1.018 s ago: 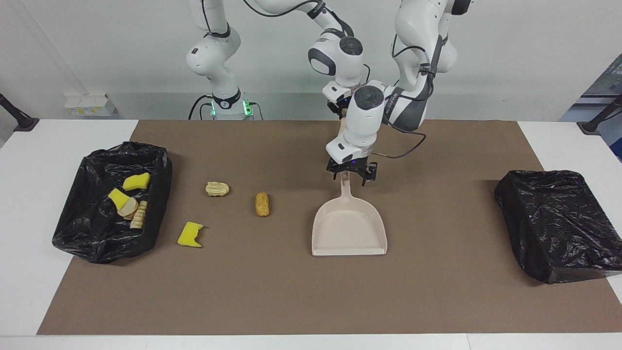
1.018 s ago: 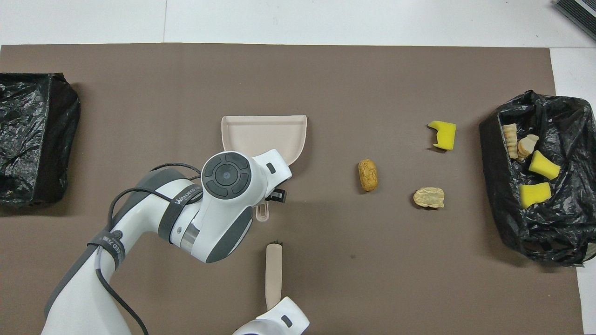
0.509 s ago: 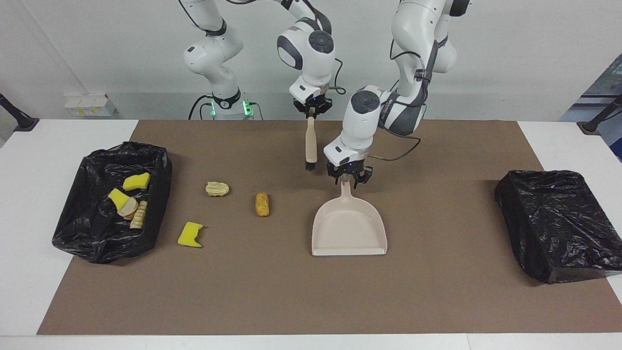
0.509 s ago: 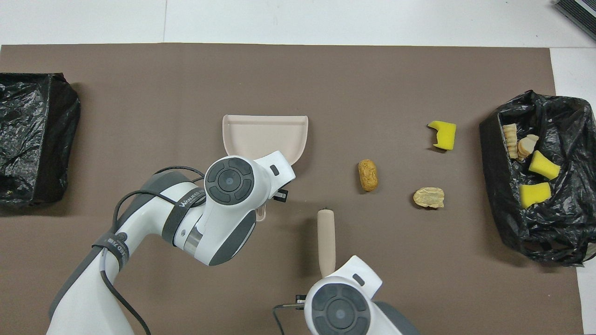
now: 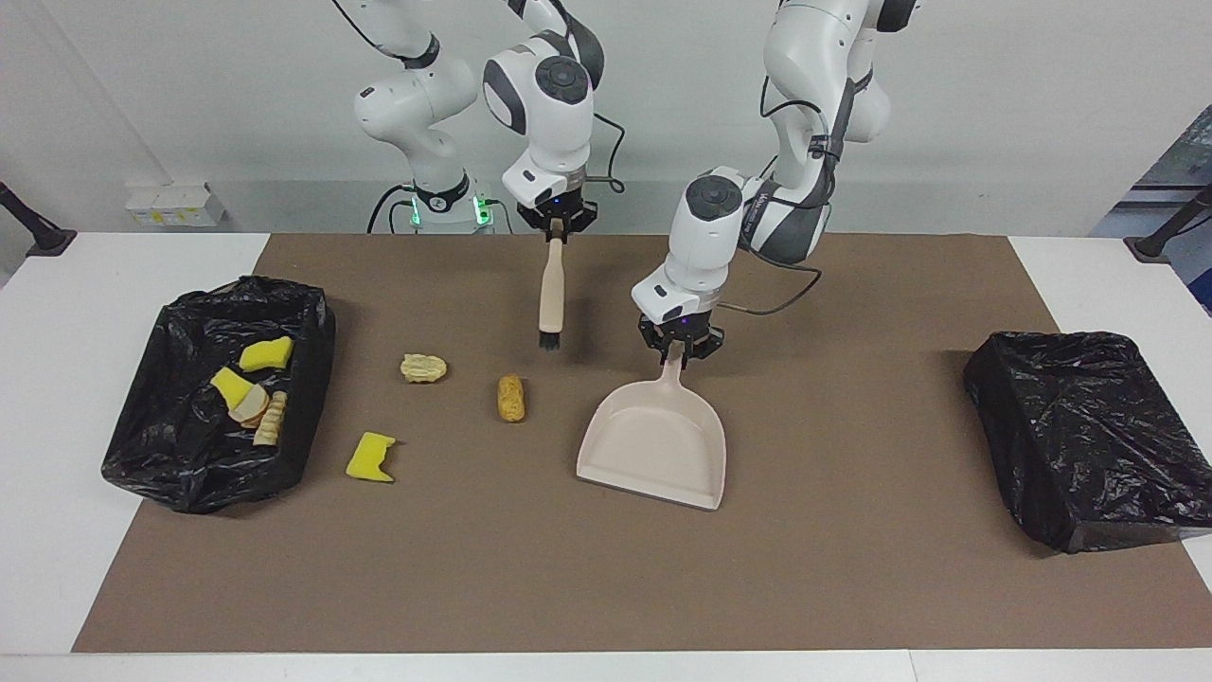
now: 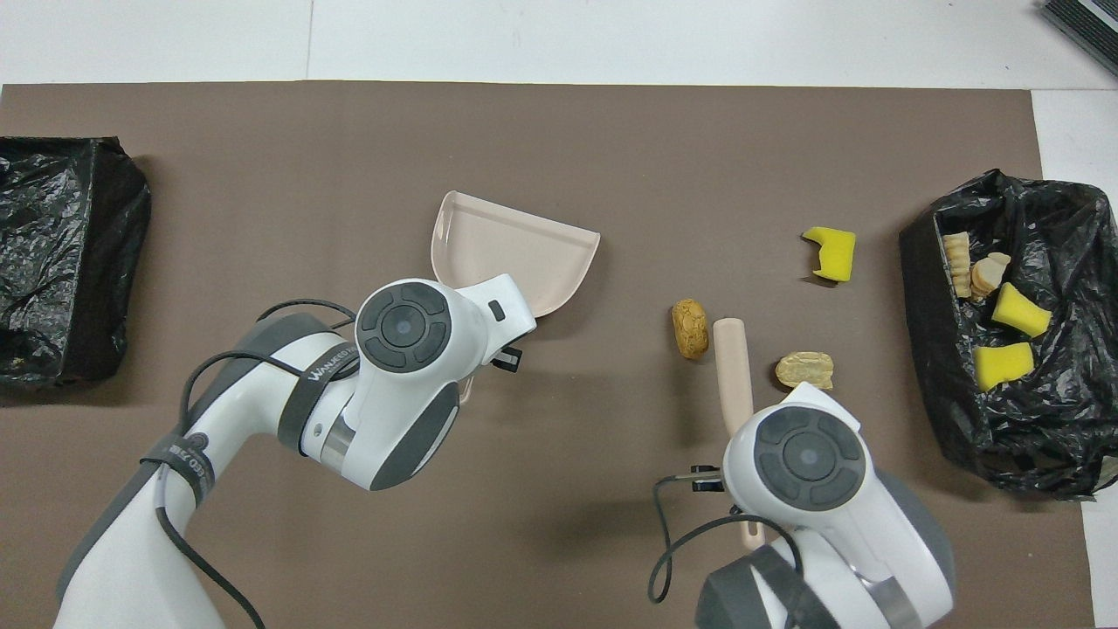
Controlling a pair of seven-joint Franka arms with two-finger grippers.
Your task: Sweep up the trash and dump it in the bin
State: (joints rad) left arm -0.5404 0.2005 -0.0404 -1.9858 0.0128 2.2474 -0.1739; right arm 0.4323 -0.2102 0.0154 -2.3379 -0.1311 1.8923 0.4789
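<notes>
Three scraps of trash lie loose on the brown mat (image 5: 852, 587) at centre-left of the facing view: a yellow sponge chunk (image 5: 369, 457), a pale bread piece (image 5: 423, 367) and a brown roll (image 5: 510, 398). Four more scraps (image 5: 251, 388) sit in the open black bin bag (image 5: 170, 455) at the left edge. I see my left gripper (image 5: 676, 349) clamped on the handle of the beige dustpan (image 5: 653, 445), which sits skewed at centre. My right gripper (image 5: 556, 220) is closed on the hand brush (image 5: 550, 289), bristles hanging down over the mat near the roll. A second black bag (image 5: 1089, 436) sits at the right edge.
</notes>
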